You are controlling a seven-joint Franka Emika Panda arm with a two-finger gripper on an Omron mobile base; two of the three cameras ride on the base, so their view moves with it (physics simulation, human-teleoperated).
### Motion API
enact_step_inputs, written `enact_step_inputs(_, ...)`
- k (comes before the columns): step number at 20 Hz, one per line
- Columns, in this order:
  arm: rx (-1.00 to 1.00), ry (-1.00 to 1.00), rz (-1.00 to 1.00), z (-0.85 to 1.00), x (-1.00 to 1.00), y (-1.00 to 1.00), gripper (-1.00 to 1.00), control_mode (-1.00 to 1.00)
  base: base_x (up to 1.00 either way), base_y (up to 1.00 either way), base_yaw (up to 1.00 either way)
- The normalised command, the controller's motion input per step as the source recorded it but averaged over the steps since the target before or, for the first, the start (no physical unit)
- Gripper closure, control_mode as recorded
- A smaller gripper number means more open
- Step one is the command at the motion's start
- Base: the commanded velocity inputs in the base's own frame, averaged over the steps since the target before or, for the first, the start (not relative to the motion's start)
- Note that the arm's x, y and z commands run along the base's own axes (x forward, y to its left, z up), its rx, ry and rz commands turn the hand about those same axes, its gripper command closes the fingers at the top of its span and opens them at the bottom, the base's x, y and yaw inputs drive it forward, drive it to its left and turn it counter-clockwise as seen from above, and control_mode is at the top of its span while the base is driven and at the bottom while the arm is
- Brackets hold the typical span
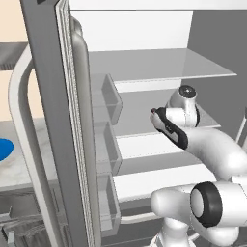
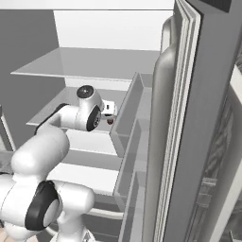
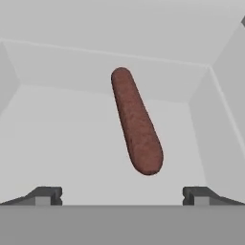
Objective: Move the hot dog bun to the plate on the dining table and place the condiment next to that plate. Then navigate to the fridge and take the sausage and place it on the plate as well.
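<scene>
A: Where is the end effector (image 3: 122,195)?

B: Way inside the fridge (image 1: 53,96). In the hand view its two dark fingertips (image 3: 45,195) stand far apart, wide open, with nothing between them.

A: What is in front of it?

B: The sausage (image 3: 135,122). It is reddish brown, long and round at both ends, with a bumpy skin. It lies flat on a smooth white shelf (image 3: 72,143), with its near end leaning to the right, just ahead of the fingertips and between them. Nothing touches it.

A: Can you see the sausage from the base cameras?

B: In the right base view there is a tiny dark red spot by the end effector (image 2: 111,113), but it is too small to tell what it is. That view shows the white hand reaching over a shelf, next to the clear grey door bins (image 2: 130,118).

A: And the left base view?

B: There the arm's white, round, shiny parts bend up from the lower right, and a dark strip runs along the hand. The end effector is in view at the end of the wrist. The fridge door is dark grey metal with a long curved silver handle (image 1: 21,140). Past the door, at the left, you see a bit of a grey marble counter (image 1: 19,159) and the edge of a bright blue plate (image 1: 5,148).
</scene>
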Motion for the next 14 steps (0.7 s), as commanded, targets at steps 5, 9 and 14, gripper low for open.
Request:
enact_step_inputs(5, 0.0, 0.0, 0.02, -0.22, 0.53, -0.26, -1.0, -1.0, 0.0, 0.0, 0.0)
enact_step_inputs(9, 0.0, 0.0, 0.0, -0.14, 0.47, -0.02, -1.0, -1.0, 0.0, 0.0, 0.0)
enact_step_inputs(14, 0.0, 0.01, 0.0, -0.23, 0.33, 0.0, -1.0, -1.0, 0.0, 0.0, 0.0)
